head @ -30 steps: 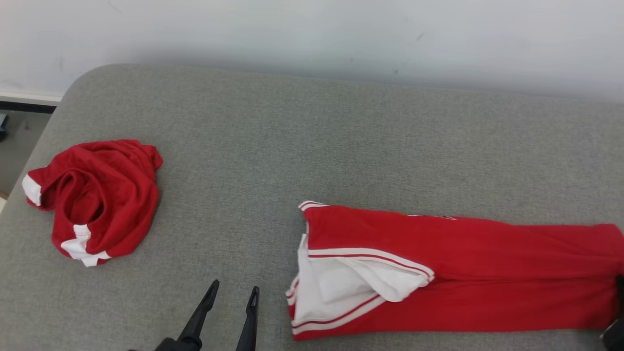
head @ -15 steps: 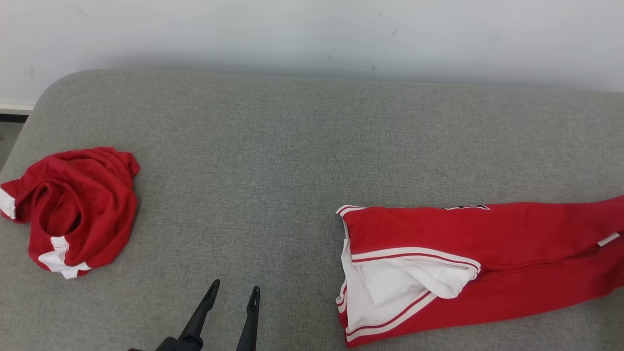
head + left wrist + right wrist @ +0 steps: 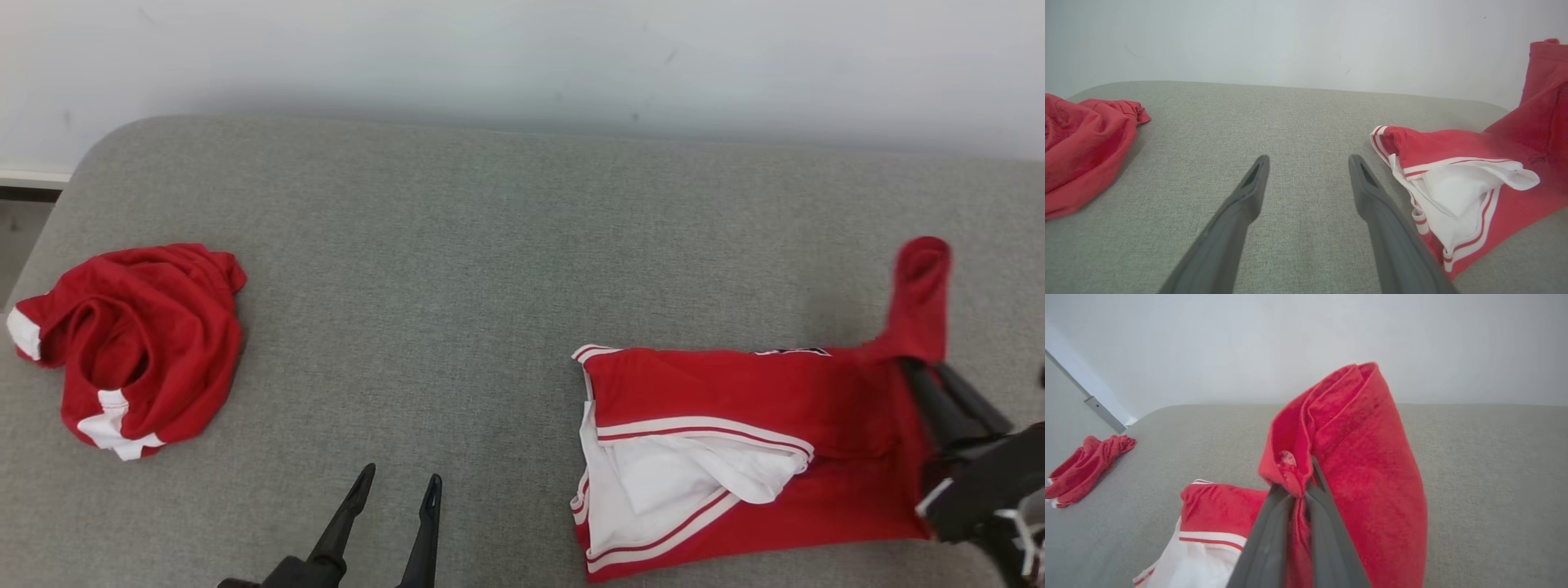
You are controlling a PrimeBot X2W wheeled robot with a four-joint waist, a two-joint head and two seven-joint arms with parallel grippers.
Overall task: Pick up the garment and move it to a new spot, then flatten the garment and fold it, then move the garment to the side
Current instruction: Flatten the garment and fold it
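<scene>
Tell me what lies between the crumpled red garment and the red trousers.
Bare grey cushion, with the open left pincer at its near edge, in the head view.

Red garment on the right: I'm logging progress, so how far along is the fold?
Done: the red garment lies spread on the grey cushion. In hand: the right gripper, shut on its plain end, holds that end raised. Left: finishing the fold and moving it aside.

No legible text, brand or number found. A dark mark (image 3: 790, 352) on the garment (image 3: 735, 392) edge is too small to read.
</scene>
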